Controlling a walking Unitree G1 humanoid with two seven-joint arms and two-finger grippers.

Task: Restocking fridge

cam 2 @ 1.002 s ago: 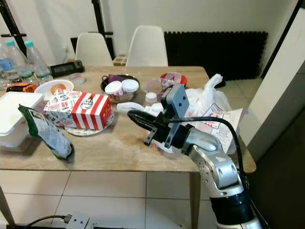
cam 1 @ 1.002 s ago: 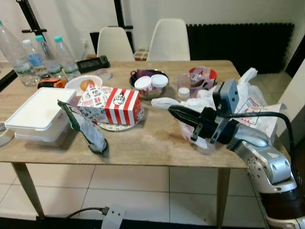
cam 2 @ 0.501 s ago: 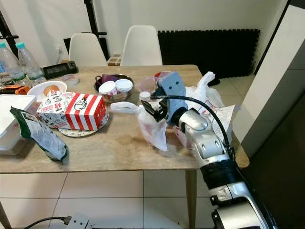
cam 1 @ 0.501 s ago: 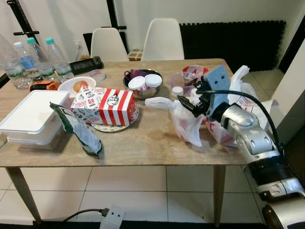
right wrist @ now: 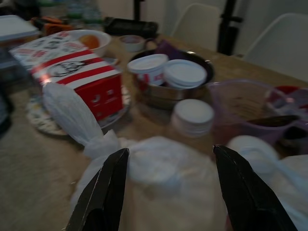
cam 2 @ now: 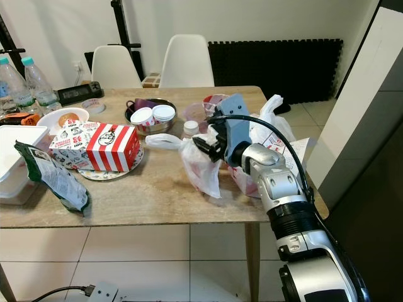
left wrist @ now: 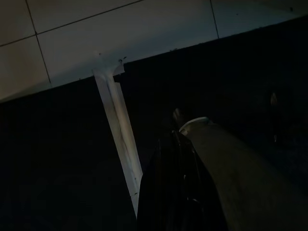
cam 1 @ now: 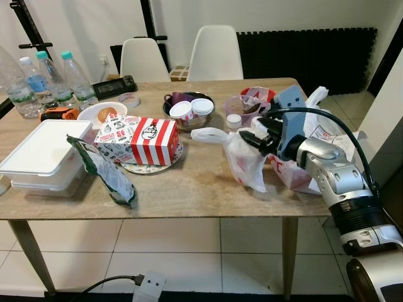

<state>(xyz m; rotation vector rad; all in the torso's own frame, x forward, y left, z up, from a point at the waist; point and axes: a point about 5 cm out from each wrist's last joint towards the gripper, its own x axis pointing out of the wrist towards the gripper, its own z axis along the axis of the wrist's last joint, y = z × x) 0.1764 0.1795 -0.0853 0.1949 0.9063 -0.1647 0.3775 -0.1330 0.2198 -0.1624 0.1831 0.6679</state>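
Note:
A knotted white plastic bag (cam 1: 245, 160) sits on the wooden table (cam 1: 189, 189) near its right end. My right gripper (cam 1: 253, 139) hovers at the bag's top, open, with one finger on each side of the bunched plastic (right wrist: 163, 168). Nothing is held between the fingers (right wrist: 103, 192). A small white-lidded jar (right wrist: 193, 111) stands just beyond the bag. Behind it is a metal bowl (cam 1: 192, 116) holding two white-lidded cups. My left gripper (left wrist: 179, 130) hangs idle in the dark above a tiled floor.
A red-and-white striped box (cam 1: 140, 138) lies on a plate at table centre. A green snack bag (cam 1: 104, 173), a white lidded container (cam 1: 44, 151) and water bottles (cam 1: 38, 78) stand to the left. Another printed bag (cam 1: 312, 160) lies right. Two white chairs (cam 1: 214, 53) stand behind.
My right gripper has come down to the bag's knotted top. The whole view has shifted slightly as the camera moved.

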